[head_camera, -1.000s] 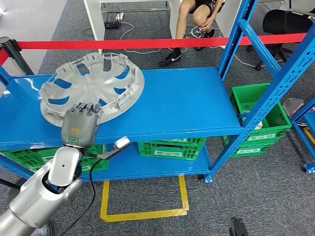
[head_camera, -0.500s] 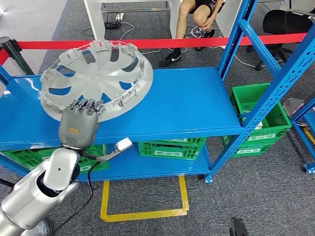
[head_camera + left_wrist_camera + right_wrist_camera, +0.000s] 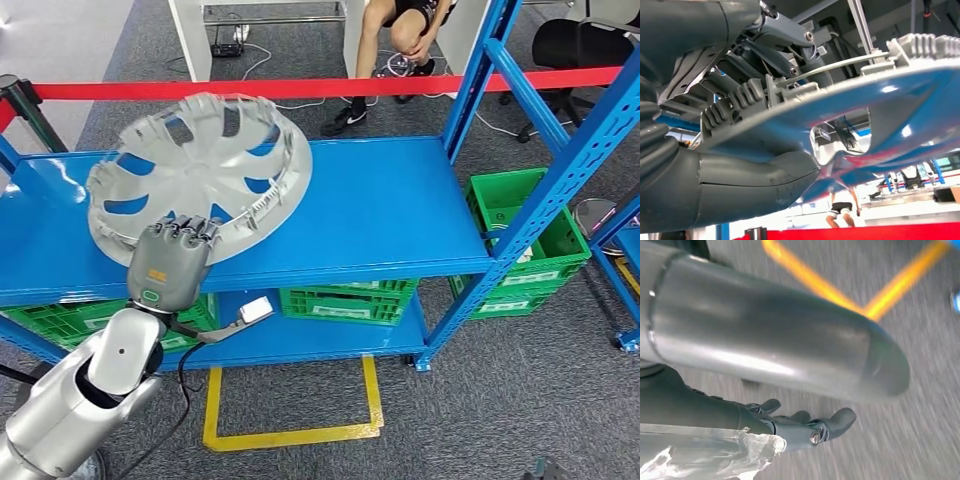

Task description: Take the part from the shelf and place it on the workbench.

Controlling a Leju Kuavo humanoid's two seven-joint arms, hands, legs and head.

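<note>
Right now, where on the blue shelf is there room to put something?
The right half of the top blue shelf is bare, from the wheel cover across to the blue upright post. The left end is crowded: the wheel cover sits tilted there with the left hand gripping its near rim.

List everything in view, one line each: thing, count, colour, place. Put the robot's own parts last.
Round grey plastic wheel cover: one, grey, tilted above the top shelf's left part, near rim gripped.
Blue metal shelf rack: one, blue, across the middle.
Green plastic crates: at least three, green, on the lower shelf and on the floor to the right.
Red barrier tape: one, red, behind the rack.
Yellow floor marking: one, yellow, on the grey carpet in front of the rack.
Person: one, seated behind the tape.
Left hand: one, grey, fingers over the cover's rim.
Right hand: one, dark, hanging above the floor, holding nothing.
</note>
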